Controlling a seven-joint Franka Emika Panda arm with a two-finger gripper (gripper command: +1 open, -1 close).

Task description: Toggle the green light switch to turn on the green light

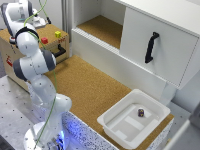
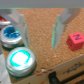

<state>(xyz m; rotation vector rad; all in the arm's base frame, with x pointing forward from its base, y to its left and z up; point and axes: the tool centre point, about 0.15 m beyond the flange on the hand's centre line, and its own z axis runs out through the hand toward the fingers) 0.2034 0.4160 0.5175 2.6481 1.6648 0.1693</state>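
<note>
Seen from the wrist: gripper [image 2: 38, 45] spread wide, pinching nothing, bare cork showing between the two fingers [image 2: 58, 29]. Hangs above the cork top of the wooden box [image 1: 11, 56], not centred over the green light switch [image 2: 20, 59], but offset from it toward the red block [image 2: 75, 39].

Green light switch: round, metal-rimmed, dome glowing pale green-white at its centre. Sits on the box top just beyond the tip of one finger, apart from it, no contact visible. Cannot tell whether the glow means the lamp is on or only reflects the room light. Blue switch [image 2: 11, 35] just beside the green switch, rims nearly touching. Red block well apart from the green switch, past the other finger. A sliver of something red past the blue switch, farther from the green one; too cropped to name.

Judged step: lining one fingertip over the green dome before pressing down.

Risks from here:
- Pressing straight down from this offset lands on cork between green switch and red block, with no toggle.
- Overshooting sideways past the green switch catches the blue switch instead, given how close the two sit.
- Landing on the green switch's rim rather than its dome could let the finger skid off.
- If the lamp is in fact lit, another press would likely switch it off.
</note>
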